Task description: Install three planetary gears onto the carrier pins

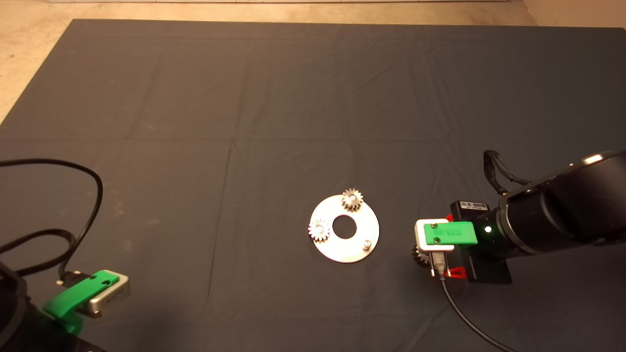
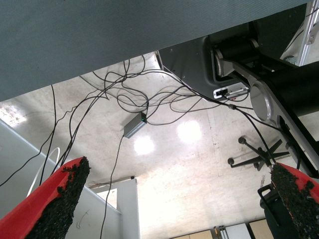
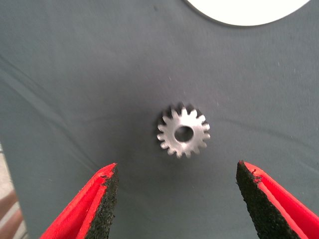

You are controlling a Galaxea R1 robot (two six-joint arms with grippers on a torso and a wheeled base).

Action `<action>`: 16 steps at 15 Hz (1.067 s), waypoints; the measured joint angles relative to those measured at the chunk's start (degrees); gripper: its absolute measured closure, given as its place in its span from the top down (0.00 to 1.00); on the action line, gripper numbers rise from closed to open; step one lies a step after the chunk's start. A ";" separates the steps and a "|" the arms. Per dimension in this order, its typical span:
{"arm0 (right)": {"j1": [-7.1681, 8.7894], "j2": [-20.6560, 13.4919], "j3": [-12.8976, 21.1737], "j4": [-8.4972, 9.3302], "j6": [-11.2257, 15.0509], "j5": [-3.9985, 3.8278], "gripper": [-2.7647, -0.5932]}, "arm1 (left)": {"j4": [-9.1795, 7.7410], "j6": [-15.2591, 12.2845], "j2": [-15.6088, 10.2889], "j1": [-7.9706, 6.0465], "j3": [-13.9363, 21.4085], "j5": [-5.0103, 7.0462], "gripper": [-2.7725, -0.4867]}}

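1. Head view shows two small silvery toothed planetary gears, (image 1: 352,199) and (image 1: 319,230), already seated on pins of the flat shiny round carrier plate (image 1: 364,226).
2. One short silvery carrier pin (image 1: 367,243) stands bare.
3. A third silvery gear (image 3: 183,131) lies flat on the dark-matted worktop (image 1: 195,122), just beside the plate.
4. Above it the right gripper (image 3: 177,199) hovers, fingers spread, empty.
5. Well apart from the plate, the left gripper (image 2: 169,199) waits, fingers spread.

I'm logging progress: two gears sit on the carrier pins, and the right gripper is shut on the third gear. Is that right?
Not quite. Two planetary gears are on the carrier pins, one pin bare, but the right wrist view shows the right gripper open, its fingers apart, with the third gear lying flat on the mat, ungripped.
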 joint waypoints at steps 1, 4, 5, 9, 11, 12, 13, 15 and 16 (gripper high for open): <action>-0.58 -0.58 -0.02 -0.72 -0.49 -0.05 0.53 | -0.11 0.00 0.00 0.00 0.00 0.01 0.93; -1.98 -1.92 -0.11 -2.89 -2.31 0.00 0.53 | -0.27 0.00 0.03 0.00 0.00 0.00 0.93; -2.38 -2.34 -0.18 -3.52 -2.65 -0.02 0.53 | -0.29 0.00 0.05 0.00 0.00 0.00 0.93; -4.74 -2.75 -0.21 -4.87 -3.37 0.00 0.53 | -0.29 0.00 0.15 0.00 0.00 0.01 0.93; -6.11 -3.13 -0.26 -5.88 -3.58 0.00 0.53 | -0.31 0.00 0.28 0.00 0.00 0.00 0.93; -7.02 -3.14 -0.32 -6.42 -3.59 -0.02 0.53 | -0.31 0.00 0.28 0.00 0.00 0.00 0.93; -7.85 -3.14 -0.32 -7.01 -3.59 0.00 0.53 | -0.31 0.00 0.28 0.01 0.00 0.01 0.93; -9.31 -3.14 -0.32 -8.53 -3.67 0.00 0.53 | -0.33 0.00 0.28 0.00 0.00 0.01 0.93; -9.73 -3.14 -0.33 -9.59 -3.78 0.00 0.53 | -0.36 0.00 0.28 0.00 0.00 0.01 0.93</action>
